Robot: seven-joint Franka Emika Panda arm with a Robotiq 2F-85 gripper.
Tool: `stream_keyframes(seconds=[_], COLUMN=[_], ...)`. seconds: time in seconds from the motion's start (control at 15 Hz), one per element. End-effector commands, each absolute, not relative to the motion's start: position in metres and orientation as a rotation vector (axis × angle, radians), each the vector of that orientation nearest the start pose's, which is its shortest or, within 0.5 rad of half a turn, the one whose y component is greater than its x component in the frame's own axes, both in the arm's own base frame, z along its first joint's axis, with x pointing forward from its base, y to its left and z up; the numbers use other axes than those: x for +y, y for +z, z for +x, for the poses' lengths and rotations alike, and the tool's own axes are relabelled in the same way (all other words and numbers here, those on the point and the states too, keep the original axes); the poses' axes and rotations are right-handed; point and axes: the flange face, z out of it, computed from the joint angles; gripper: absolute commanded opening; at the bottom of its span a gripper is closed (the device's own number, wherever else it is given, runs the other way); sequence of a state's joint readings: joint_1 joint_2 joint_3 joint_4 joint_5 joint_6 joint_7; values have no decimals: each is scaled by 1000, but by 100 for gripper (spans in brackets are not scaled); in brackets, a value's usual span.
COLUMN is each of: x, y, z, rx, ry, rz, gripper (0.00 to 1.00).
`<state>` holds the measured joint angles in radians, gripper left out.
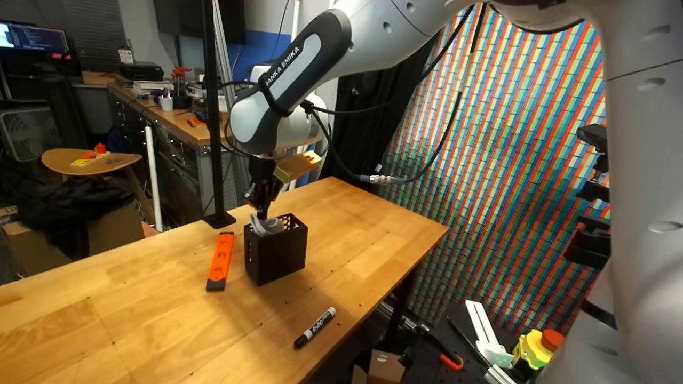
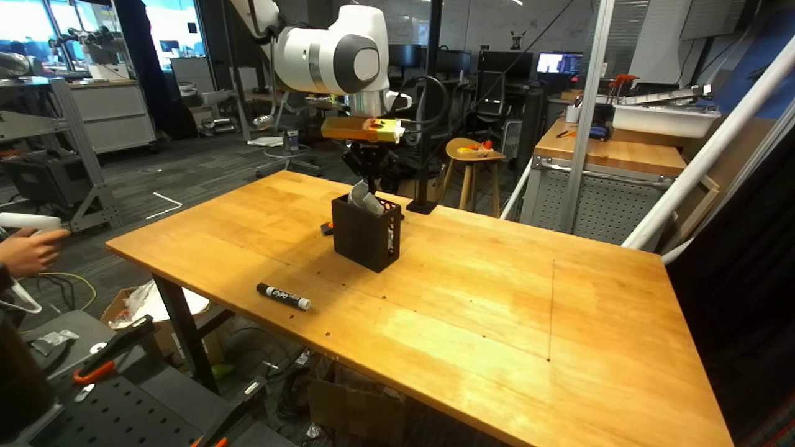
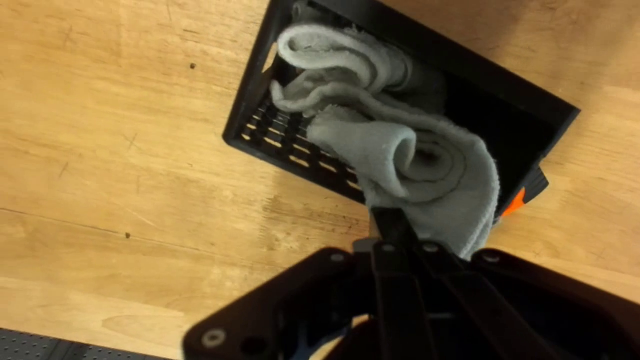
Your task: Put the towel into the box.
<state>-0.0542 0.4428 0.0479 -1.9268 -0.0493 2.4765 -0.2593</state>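
Gripper (image 3: pixel 395 224) sits tips-together at the raised part of the towel (image 3: pixel 367 130), can't tell if pinching, most cloth inside the black box (image 1: pixel 277 253), bunched presumably to fit, top fold likely needing a push down.

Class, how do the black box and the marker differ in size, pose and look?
The box is much bulkier than the marker. The box stands upright; the marker lies on its side. The box has some perforated walls, while the marker carries white lettering. Both are mostly black and rest on the wooden table.
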Motion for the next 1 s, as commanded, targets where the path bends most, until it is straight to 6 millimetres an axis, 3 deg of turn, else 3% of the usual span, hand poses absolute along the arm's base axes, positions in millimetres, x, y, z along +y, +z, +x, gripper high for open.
stream_keyframes(seconds=[0.0,0.93], x=[-19,-19], y=[272,270], z=[632,593], rx=[-388,-266], ry=[-158,-97], rz=[-3122,-3123], gripper=[1,1])
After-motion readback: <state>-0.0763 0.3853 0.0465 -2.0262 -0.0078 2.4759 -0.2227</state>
